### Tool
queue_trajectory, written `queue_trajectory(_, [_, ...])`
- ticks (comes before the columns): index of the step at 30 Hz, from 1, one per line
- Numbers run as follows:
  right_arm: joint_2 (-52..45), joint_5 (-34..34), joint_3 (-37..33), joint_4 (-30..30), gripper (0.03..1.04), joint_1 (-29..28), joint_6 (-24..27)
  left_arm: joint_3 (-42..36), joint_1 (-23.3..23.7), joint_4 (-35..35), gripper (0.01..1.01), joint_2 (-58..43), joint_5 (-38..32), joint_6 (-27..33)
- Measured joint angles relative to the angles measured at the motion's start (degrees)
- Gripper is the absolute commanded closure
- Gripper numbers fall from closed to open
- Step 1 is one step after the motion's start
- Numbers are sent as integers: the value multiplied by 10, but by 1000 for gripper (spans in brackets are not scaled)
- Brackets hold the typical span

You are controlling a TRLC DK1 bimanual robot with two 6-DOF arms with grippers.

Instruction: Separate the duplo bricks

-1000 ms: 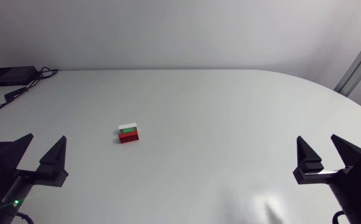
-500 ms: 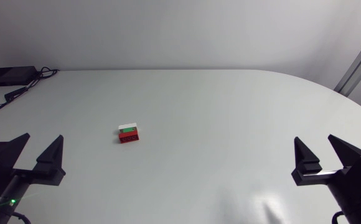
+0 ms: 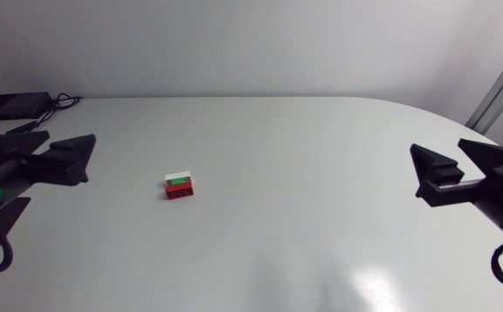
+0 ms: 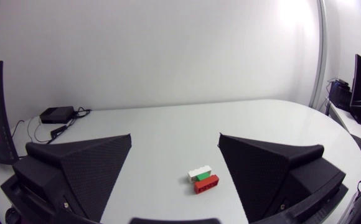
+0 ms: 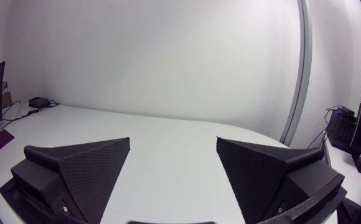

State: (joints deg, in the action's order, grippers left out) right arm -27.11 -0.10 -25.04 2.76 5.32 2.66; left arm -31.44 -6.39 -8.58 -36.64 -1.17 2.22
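White tabletop [image 3: 321, 156] carries the stacked bricks [image 3: 179, 185] left of frame centre. My left fingers [image 3: 66, 162], at the left edge, and right fingers [image 3: 435, 184], at the right edge, spread wide, holding nothing.

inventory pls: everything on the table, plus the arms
duplo bricks: 3, red, green and white, joined in one clump, left of the table's middle
black box: 1, black, far left corner of the table
cables: a few, black, running from the box along the far left edge
table: 1, white
left gripper: 1, black, fingers open, holding nothing, at the left side, apart from the bricks
right gripper: 1, black, fingers open, holding nothing, at the right side
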Motion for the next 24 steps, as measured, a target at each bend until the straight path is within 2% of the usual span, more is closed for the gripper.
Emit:
queue_trajectory(2, [-55,-13,-27,13,61,1,-11,-38,-9,-24,59,-66,13,1])
queue_trajectory(7, [-159,-42,-63,36,61,1,-29,-140,-10,-43,103,-264,32,76])
queue_trajectory(11, [-208,-69,-73,53,61,0,-32,-244,5,-136,103,-427,85,147])
queue_trajectory(13, [-226,-79,-77,67,61,0,-33,-282,17,-149,102,-489,114,172])
queue_trajectory(17, [-251,-118,-87,97,61,-4,-35,-303,34,-156,92,-542,133,211])
queue_trajectory(18, [-255,-127,-90,106,61,-4,-36,-313,35,-172,62,-553,134,225])
queue_trajectory(24, [-259,-136,-107,152,61,-3,-39,-326,29,-200,54,-590,161,344])
